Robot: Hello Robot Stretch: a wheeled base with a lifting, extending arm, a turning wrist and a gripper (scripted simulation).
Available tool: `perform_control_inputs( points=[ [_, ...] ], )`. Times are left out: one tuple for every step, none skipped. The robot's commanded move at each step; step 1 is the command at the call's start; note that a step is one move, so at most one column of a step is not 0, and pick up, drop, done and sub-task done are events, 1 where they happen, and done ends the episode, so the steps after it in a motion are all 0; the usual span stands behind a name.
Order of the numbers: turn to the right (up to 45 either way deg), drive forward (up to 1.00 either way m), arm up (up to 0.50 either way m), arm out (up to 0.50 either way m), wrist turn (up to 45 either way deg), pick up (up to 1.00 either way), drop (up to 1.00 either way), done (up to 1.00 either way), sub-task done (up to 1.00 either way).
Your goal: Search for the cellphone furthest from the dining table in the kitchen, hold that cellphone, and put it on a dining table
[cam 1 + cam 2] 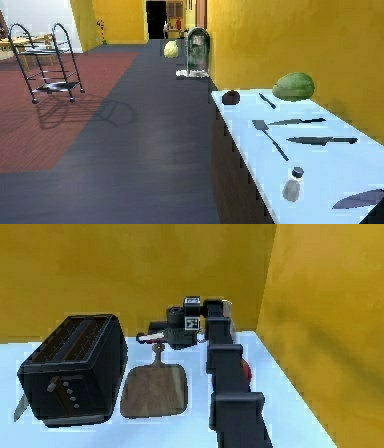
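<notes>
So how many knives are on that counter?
2 for sure, on the counter: a knife, and a bigger knife just nearer. A thin dark utensil beside the green melon and a dark blade shape at the forward view's bottom right might be more.

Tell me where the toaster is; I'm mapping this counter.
At the arm side view's left, the black toaster stands on the pale countertop, directly left of the wooden board.

toaster (pixel 70 369) blocks countertop (pixel 285 414) left | wooden board (pixel 155 389) lies flat beside it | open countertop right of arm (pixel 222 364)
</notes>
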Motion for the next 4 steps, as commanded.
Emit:
perform_control_inputs(
  points=[
    [0.0,0.00,0.04,0.00,0.0,0.00,0.00,0.00,0.00],
    [0.0,0.00,0.00,0.00,-45.0,0.00,0.00,0.00,0.00],
    [0.0,0.00,0.00,0.00,-45.0,0.00,0.00,0.00,0.00],
    [0.0,0.00,0.00,0.00,-12.0,0.00,0.00,0.00,0.00]
  ],
)
